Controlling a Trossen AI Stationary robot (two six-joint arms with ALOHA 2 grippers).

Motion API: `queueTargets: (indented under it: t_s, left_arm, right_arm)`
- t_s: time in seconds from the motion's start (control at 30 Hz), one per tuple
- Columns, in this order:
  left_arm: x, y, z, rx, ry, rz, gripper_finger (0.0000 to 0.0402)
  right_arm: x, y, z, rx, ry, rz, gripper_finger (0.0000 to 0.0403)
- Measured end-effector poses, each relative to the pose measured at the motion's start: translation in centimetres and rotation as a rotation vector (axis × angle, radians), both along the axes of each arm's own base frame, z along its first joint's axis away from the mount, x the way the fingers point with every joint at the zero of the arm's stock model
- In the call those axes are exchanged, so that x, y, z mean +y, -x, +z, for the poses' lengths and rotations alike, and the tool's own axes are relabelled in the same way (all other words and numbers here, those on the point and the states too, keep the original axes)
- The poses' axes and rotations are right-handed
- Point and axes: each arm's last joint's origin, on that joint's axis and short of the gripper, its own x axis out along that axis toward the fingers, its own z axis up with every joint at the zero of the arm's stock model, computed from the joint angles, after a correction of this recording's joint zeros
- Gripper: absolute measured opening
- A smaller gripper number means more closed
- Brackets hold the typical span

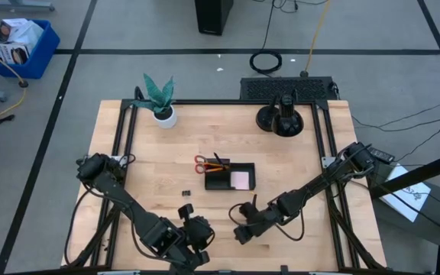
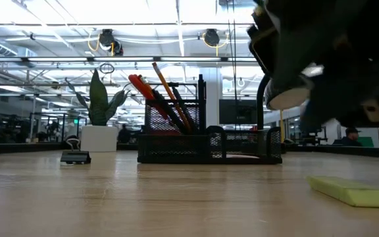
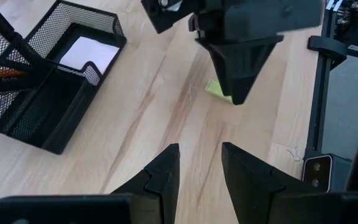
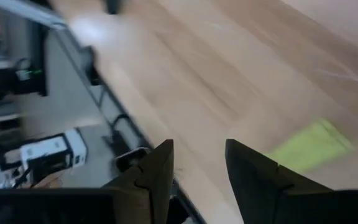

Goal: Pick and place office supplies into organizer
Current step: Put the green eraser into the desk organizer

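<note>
The black mesh organizer [image 1: 230, 177] stands mid-table, with red-handled scissors [image 1: 202, 163], orange pencils and black pens leaning out of its left compartment [image 2: 166, 99]. A pale pink pad [image 1: 240, 179] lies in its right compartment. One tiny black binder clip lies on the wood near it. A small yellow-green piece [image 3: 218, 89] [image 2: 354, 191] lies flat near the table's near edge. My right gripper [image 4: 197, 155] [image 1: 239, 229] hovers open just over it, with the piece ahead of the fingers [image 4: 309, 146]. My left gripper [image 3: 201, 158] [image 1: 195, 231] hovers open to its left.
A potted green plant [image 1: 159, 99] stands at the far left corner and a round black stand base [image 1: 281, 118] at the far right. Black frame rails [image 1: 124, 137] run along both sides of the table. Bare wood lies between the organizer and the near edge.
</note>
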Motion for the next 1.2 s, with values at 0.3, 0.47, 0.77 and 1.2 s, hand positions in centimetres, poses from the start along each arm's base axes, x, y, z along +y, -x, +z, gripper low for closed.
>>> queueTargets:
  t_s: [0.3, 0.47, 0.77, 1.2]
  left_arm:
    - [-0.1, 0.1, 0.0, 0.001, -0.001, -0.003, 0.0124]
    - [-0.4, 0.3, 0.0, 0.002, -0.001, -0.011, 0.0124]
    - [-1.3, 1.1, 0.0, -0.002, 0.016, -0.021, 0.0124]
    - [-1.0, 0.9, 0.0, -0.031, 0.116, 0.104, 0.0124]
  right_arm:
    - [0.0, -0.7, 0.8, -0.181, 0.106, 0.124, 0.0139]
    - [0.0, -0.9, 1.0, -0.289, 0.241, 0.266, 0.0139]
    - [0.4, -0.6, 1.0, -0.5, 0.423, 0.734, 0.0139]
    - [-1.4, -1.0, 0.8, -0.647, 0.417, 1.052, 0.0106]
